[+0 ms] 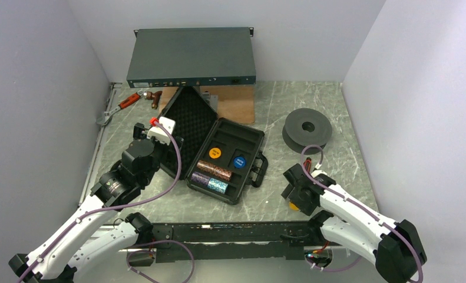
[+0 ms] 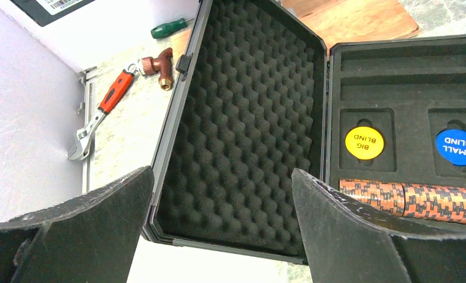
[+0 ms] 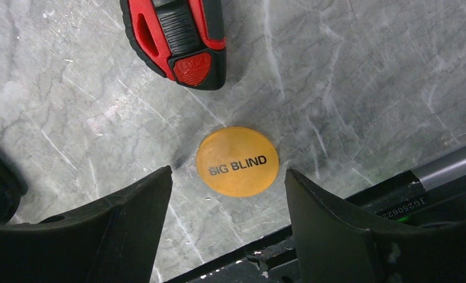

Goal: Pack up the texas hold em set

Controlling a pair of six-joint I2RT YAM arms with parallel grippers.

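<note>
The red-black tool (image 3: 177, 41) is cut off at the frame's top, released right jaws flank the orange disc (image 3: 237, 161) reading "BIG BLIND", and left jaws gape before the case (image 2: 242, 118).

top: high, all table (image 1: 342, 112) | L: close on case (image 2: 248, 118), top shares | R: close, straight down

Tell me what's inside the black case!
Inside the open case sit a yellow disc, a blue disc, a brown chip roll, a purple roll and a teal roll. Two long slots at the back look empty. Whatever lies beneath the rolls is covered.
</note>
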